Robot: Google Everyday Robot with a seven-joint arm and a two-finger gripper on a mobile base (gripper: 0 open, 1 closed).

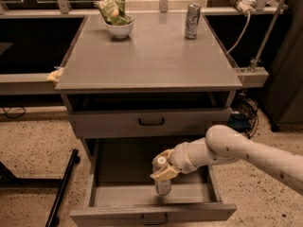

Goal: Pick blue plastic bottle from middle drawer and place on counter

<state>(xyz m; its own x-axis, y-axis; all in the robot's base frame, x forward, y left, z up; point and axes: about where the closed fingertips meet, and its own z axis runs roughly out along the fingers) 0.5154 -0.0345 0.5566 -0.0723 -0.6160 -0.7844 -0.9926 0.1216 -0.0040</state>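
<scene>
Cream end effector [164, 170] pinching blue plastic bottle [163, 187], upright, inside open middle drawer [118, 167]

Gripper [162, 172] holds blue plastic bottle [163, 188] in middle drawer [118, 168]
</scene>
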